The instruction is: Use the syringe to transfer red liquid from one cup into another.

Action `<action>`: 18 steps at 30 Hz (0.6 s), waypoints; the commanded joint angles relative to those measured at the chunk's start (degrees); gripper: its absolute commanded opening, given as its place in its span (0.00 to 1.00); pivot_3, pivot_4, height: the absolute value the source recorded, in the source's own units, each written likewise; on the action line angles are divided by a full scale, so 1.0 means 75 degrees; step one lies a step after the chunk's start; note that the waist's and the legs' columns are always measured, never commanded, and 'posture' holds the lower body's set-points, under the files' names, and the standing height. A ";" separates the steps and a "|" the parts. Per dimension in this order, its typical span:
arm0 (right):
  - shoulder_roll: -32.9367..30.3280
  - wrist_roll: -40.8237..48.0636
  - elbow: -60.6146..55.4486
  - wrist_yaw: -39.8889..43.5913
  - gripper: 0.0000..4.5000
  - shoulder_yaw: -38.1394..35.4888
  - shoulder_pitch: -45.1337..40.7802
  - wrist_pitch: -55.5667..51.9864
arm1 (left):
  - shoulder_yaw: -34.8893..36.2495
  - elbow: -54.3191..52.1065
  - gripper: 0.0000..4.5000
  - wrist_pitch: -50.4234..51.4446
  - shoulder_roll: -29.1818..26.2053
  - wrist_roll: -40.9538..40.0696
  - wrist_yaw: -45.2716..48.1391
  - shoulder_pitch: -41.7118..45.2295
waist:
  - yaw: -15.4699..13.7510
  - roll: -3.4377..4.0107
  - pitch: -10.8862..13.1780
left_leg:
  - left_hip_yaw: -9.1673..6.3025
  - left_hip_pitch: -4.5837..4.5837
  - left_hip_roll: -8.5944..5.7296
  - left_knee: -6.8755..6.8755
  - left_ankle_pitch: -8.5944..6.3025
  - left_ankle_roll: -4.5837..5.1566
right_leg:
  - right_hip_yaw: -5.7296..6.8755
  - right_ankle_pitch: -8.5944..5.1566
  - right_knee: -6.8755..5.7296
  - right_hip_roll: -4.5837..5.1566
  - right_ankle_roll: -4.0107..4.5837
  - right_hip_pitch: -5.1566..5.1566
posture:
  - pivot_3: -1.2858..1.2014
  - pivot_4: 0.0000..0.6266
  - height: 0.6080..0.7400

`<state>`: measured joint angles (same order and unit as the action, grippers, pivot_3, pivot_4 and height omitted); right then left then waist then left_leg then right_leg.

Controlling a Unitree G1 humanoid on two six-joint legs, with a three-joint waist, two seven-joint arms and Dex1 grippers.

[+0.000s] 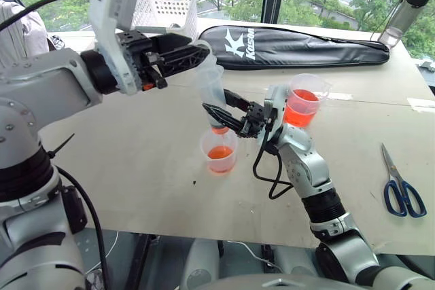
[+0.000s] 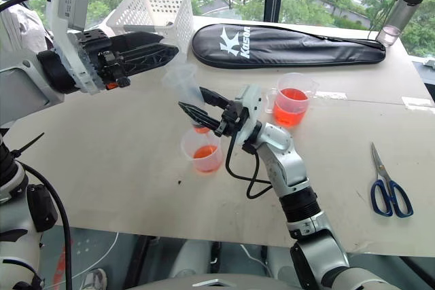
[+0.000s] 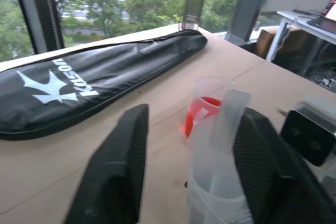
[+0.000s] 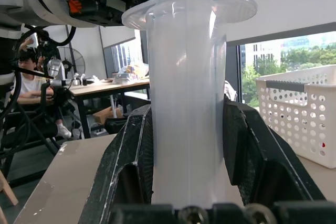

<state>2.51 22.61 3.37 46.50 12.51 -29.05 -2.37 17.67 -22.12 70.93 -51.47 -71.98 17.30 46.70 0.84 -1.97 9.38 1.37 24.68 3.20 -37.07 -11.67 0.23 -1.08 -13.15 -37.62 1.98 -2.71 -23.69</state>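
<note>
Clear syringe (image 2: 192,93) clamped in right gripper (image 2: 198,115), nozzle over short cup (image 2: 202,150). Left gripper (image 2: 168,51) at plunger top, grip unclear. Risk: off-axis push tilts barrel, red liquid (image 2: 204,157) spills.

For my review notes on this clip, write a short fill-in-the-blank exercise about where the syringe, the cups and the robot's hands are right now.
1. The right hand is shut on the barrel of the ____.
2. The syringe has its nozzle over the short cup, which holds ____ liquid.
3. The handled measuring cup stands on the table beside the right ____.
4. The left hand is at the syringe's ____ end.

Missing words: syringe; red; arm; upper
</note>
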 commanded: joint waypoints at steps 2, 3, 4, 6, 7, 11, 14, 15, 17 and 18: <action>0.0057 0.0117 -0.0388 0.0090 0.31 0.0045 -0.0071 0.0080 | -0.0243 -0.0225 0.03 -0.0434 -0.0469 0.0480 0.0918 -0.0009 | 0.0000 0.0001 0.0001 | 0.0001 0.0000 0.0000 0.0000 0.0000 0.0000 | 0.0000 0.0000 0.0001 0.0000 0.0000 0.0000 | 0.52 0.24 0.88; 0.0057 0.0127 -0.0400 0.0091 0.31 0.0041 -0.0069 0.0071 | -0.0298 -0.0231 0.00 -0.0515 -0.0529 0.0550 0.1102 -0.0047 | -0.0001 0.0001 0.0001 | 0.0003 0.0000 0.0000 0.0000 0.0000 -0.0001 | -0.0001 0.0000 0.0002 0.0000 0.0001 0.0000 | 0.52 0.24 0.88; 0.0056 0.0137 -0.0424 0.0093 0.31 0.0040 -0.0063 0.0055 | -0.0369 -0.0257 0.00 -0.0622 -0.0615 0.0680 0.1314 -0.0103 | -0.0001 0.0000 0.0001 | 0.0004 0.0000 0.0000 0.0000 0.0000 -0.0001 | -0.0002 -0.0001 0.0002 0.0000 0.0001 0.0000 | 0.52 0.24 0.88; 0.0046 0.0173 -0.0497 0.0104 0.31 0.0040 -0.0041 0.0008 | -0.0464 -0.0263 0.00 -0.0799 -0.0718 0.0875 0.1677 -0.0208 | 0.0000 0.0000 0.0001 | 0.0003 0.0000 0.0000 0.0000 0.0000 0.0000 | -0.0001 -0.0001 0.0002 0.0001 0.0001 0.0000 | 0.52 0.24 0.88; 0.0038 0.0192 -0.0530 0.0110 0.31 0.0037 -0.0032 -0.0016 | -0.0492 -0.0251 0.00 -0.0864 -0.0738 0.0927 0.1824 -0.0232 | -0.0001 0.0001 0.0001 | 0.0003 0.0000 0.0000 0.0000 0.0000 -0.0001 | -0.0001 -0.0001 0.0002 0.0000 0.0001 0.0000 | 0.52 0.24 0.88; 0.0004 0.0280 -0.0665 0.0157 0.31 0.0012 -0.0009 -0.0151 | -0.0644 -0.0233 0.00 -0.1060 -0.0837 0.1174 0.2354 -0.0362 | -0.0009 0.0000 0.0001 | 0.0003 0.0001 0.0000 0.0000 0.0000 0.0000 | 0.0000 -0.0001 0.0003 0.0001 0.0001 0.0000 | 0.52 0.24 0.88; -0.0003 0.0306 -0.0735 0.0160 0.31 -0.0004 -0.0010 -0.0214 | -0.0698 -0.0234 0.00 -0.1101 -0.0841 0.1236 0.2567 -0.0482 | -0.0004 0.0001 0.0001 | 0.0004 0.0001 0.0000 0.0000 0.0000 0.0000 | -0.0002 -0.0001 0.0004 0.0001 0.0001 0.0000 | 0.52 0.24 0.88; -0.0005 0.0310 -0.0749 0.0158 0.31 -0.0014 -0.0013 -0.0226 | -0.0730 -0.0258 0.00 -0.1132 -0.0843 0.1292 0.2627 -0.0555 | -0.0004 0.0001 0.0001 | 0.0003 0.0000 0.0000 0.0000 0.0000 0.0000 | -0.0001 -0.0002 0.0003 0.0001 0.0001 0.0000 | 0.52 0.24 0.88; -0.0009 0.0313 -0.0791 0.0143 0.31 -0.0030 -0.0008 -0.0247 | -0.0761 -0.0322 0.00 -0.1153 -0.0806 0.1333 0.2685 -0.0737 | -0.0002 0.0001 0.0001 | 0.0003 0.0000 0.0000 0.0001 0.0000 0.0000 | -0.0001 -0.0002 0.0003 0.0000 0.0002 0.0000 | 0.52 0.24 0.88; -0.0019 0.0319 -0.0825 0.0133 0.31 -0.0041 -0.0003 -0.0263 | -0.0801 -0.0383 0.00 -0.1197 -0.0824 0.1393 0.2746 -0.0856 | -0.0002 0.0000 0.0001 | 0.0004 -0.0001 0.0000 0.0001 0.0000 0.0000 | -0.0002 -0.0002 0.0003 0.0001 0.0002 0.0000 | 0.52 0.24 0.88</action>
<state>1.98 22.95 1.95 47.33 12.79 -28.46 -4.80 13.23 -23.16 61.20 -56.91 -62.57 36.58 41.95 0.82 -1.96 9.38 1.40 24.68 3.20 -37.06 -11.67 0.23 -1.09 -13.16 -37.60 1.98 -2.69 -23.69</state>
